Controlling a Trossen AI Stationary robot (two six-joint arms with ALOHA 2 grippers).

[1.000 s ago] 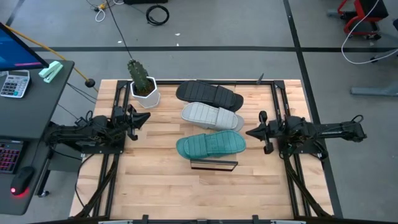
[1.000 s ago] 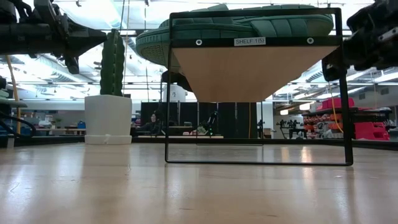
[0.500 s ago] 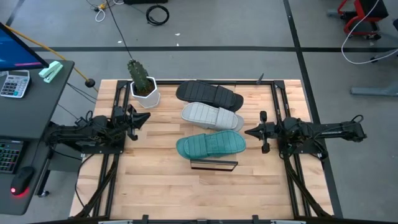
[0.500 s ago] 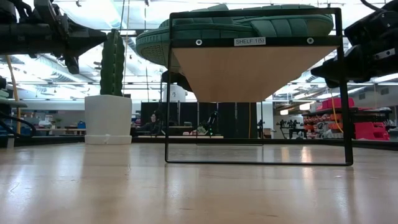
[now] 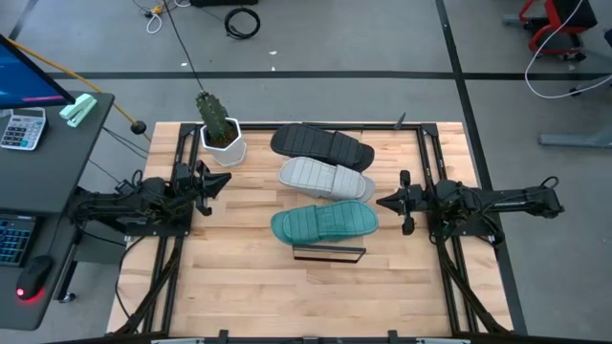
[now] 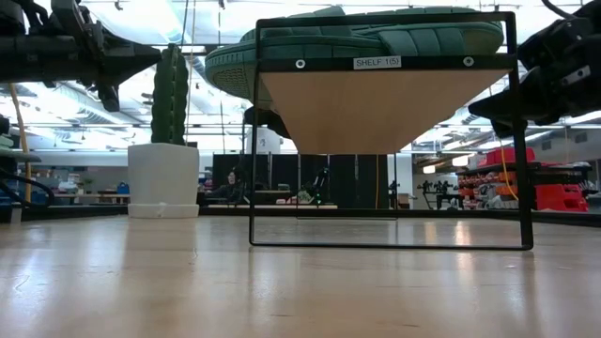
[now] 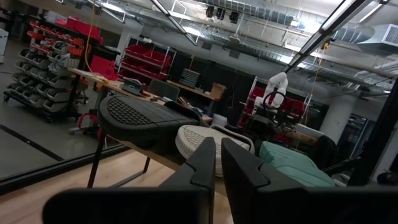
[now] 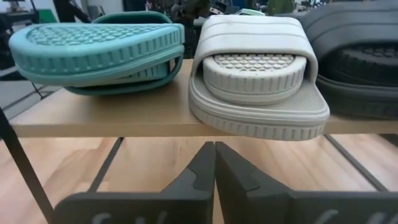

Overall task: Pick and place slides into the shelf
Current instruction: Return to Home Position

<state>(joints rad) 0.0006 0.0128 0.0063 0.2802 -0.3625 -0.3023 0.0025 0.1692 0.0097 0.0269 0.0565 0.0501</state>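
Three slides lie side by side, soles down, on the shelf (image 5: 328,252), a light-wood board on a thin black frame (image 6: 385,103). The black slide (image 5: 321,143) is farthest, the light grey slide (image 5: 325,178) is in the middle, and the teal slide (image 5: 325,224) is nearest. In the right wrist view the teal slide (image 8: 93,53), grey slide (image 8: 258,74) and black slide (image 8: 360,62) overhang the board (image 8: 124,115). My right gripper (image 5: 381,202) hovers shut beside the shelf's right end. My left gripper (image 5: 224,181) waits shut to the shelf's left, holding nothing.
A green cactus in a white pot (image 5: 222,134) stands at the table's far left corner, behind my left gripper. A dark desk with a calculator (image 5: 21,127) lies off the table's left. Bare wood spreads along the near side (image 5: 316,296).
My right gripper has come down a little beside the shelf's right end, turning only slightly. The slides and the shelf have kept still.
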